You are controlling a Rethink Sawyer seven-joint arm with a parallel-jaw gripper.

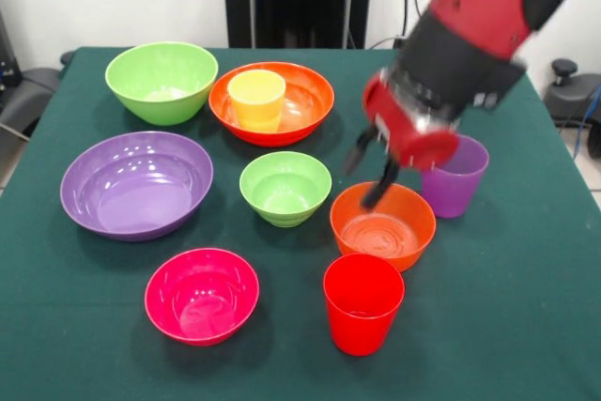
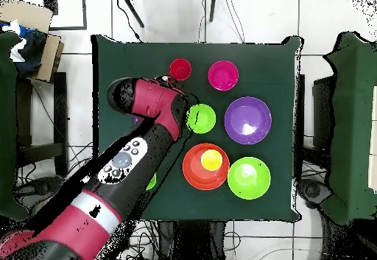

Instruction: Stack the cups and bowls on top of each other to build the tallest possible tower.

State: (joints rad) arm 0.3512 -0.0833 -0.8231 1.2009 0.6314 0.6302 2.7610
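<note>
My gripper [image 1: 361,187] hangs open and empty over the far-left rim of the small orange bowl [image 1: 383,224]. The purple cup [image 1: 456,177] stands just behind that bowl and the red cup [image 1: 362,302] just in front of it. A yellow cup [image 1: 256,99] stands inside the large orange bowl [image 1: 305,105]. Also on the table are the large lime green bowl [image 1: 161,82], large purple bowl [image 1: 136,183], small green bowl [image 1: 285,187] and pink bowl [image 1: 202,294]. In the overhead view the arm [image 2: 158,117] hides the gripper and the small orange bowl. A light green sliver [image 2: 151,181] peeks out beside the arm.
All things stand on a dark green table [image 1: 526,326]. Overhead, dark chairs [image 2: 346,124] flank the table and a cardboard box [image 2: 33,32] sits off its corner. The red cup [image 2: 180,69] and pink bowl [image 2: 223,75] stand near the table's edge.
</note>
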